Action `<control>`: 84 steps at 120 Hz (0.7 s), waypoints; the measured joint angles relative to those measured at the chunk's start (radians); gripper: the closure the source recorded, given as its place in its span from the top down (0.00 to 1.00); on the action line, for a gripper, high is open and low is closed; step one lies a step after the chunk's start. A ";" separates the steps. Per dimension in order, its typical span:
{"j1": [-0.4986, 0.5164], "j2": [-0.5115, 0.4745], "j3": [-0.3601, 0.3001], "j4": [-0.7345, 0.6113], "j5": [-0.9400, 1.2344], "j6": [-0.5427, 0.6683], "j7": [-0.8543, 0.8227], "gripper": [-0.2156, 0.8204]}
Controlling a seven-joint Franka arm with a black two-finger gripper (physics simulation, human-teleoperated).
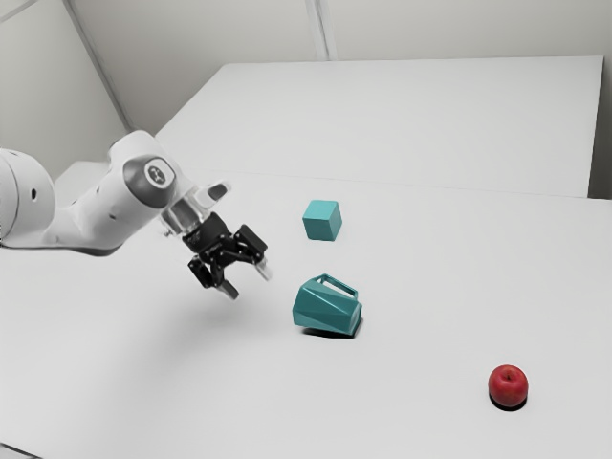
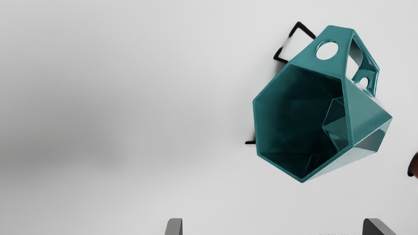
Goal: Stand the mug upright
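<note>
Over the table [image 1: 191, 392] in the exterior view, the gripper [image 1: 247, 280] hangs with its fingers spread, apart from the teal mug [image 1: 326, 308], which lies on its side toward the exterior view's right, handle up. A teal cube [image 1: 322, 219] and a red apple [image 1: 508, 384] sit apart from it. Beyond the fingertips in the wrist view, the mug's open mouth faces the wide-set fingers [image 2: 174, 227], off-centre toward the finger on the apple's side, touching neither.

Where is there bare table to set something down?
Free: between the mug and the apple, and from the cube toward the exterior view's right. Tighter: the short gap between mug and cube, and beside the mug's mouth, where the open gripper hovers.
</note>
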 joint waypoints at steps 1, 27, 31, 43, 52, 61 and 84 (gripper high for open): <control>-0.003 0.003 0.000 0.000 -0.004 0.000 0.002 0.79; -0.020 0.049 0.001 0.023 -0.087 0.002 0.062 0.79; -0.025 0.056 0.001 0.030 -0.098 0.003 0.070 0.79; -0.041 0.083 0.002 0.041 -0.143 0.006 0.096 0.79; -0.049 0.107 0.003 0.056 -0.172 0.007 0.114 0.79; -0.042 0.123 -0.005 0.072 -0.187 0.008 0.131 0.79; -0.052 0.185 -0.017 0.128 -0.232 0.008 0.167 0.79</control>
